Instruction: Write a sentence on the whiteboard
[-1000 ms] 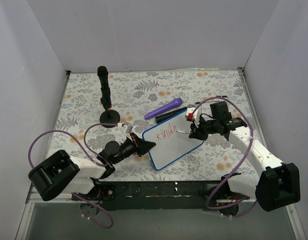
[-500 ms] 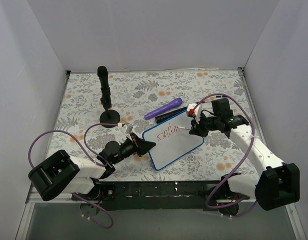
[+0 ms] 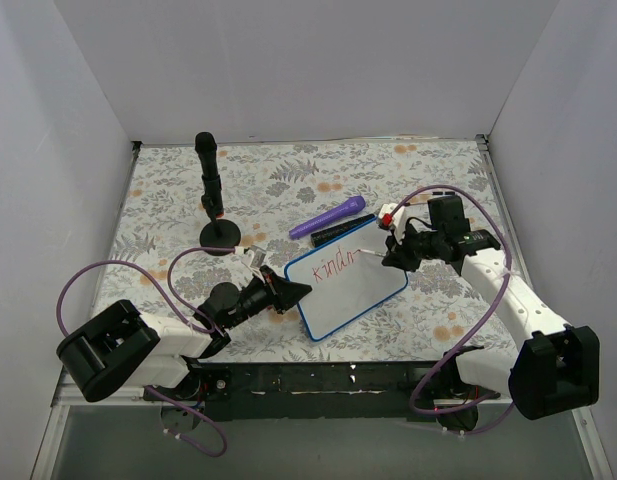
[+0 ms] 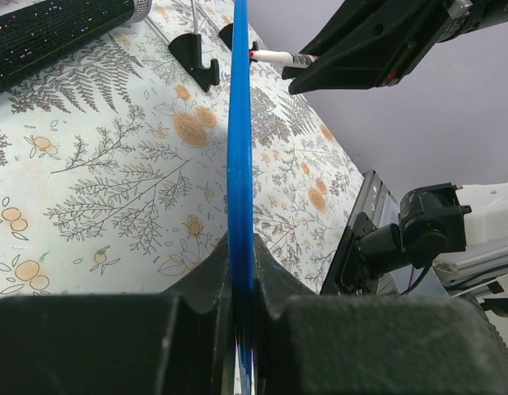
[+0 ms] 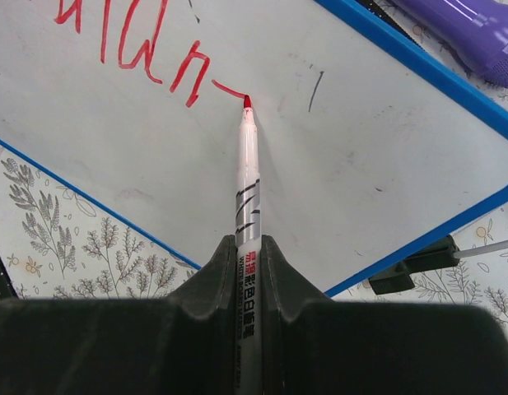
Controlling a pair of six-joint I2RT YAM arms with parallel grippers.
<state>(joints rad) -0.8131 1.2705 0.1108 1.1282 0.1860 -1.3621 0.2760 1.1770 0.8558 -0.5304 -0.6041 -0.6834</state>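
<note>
The whiteboard (image 3: pixel 346 283) sits in the middle of the worktop (image 3: pixel 168 200). My left hand (image 3: pixel 293 291) is clamped on its edge at 9 o'clock; it seems light, stiff and slippery. My right hand (image 3: pixel 391 260) grips a pen (image 5: pixel 248 181), its tip touching the whiteboard.

Blue-framed white whiteboard (image 3: pixel 360 296) bears partial red word (image 3: pixel 335 266); mat (image 3: pixel 288 180) floral, seemingly grey-orange.

Left arm (image 3: pixel 173 337) lies low across the near edge, stretched rightward from its base with the wrist level, and the left gripper (image 3: pixel 291 292) is clamped tight on the blue edge of the whiteboard (image 3: pixel 358 292). Right arm (image 3: pixel 513 305) climbs from its base and bends back toward the middle. The right gripper (image 3: pixel 396 258) points left and downward, with its jaws closed around the white barrel of a red-tipped marker (image 5: pixel 248 156).
</note>
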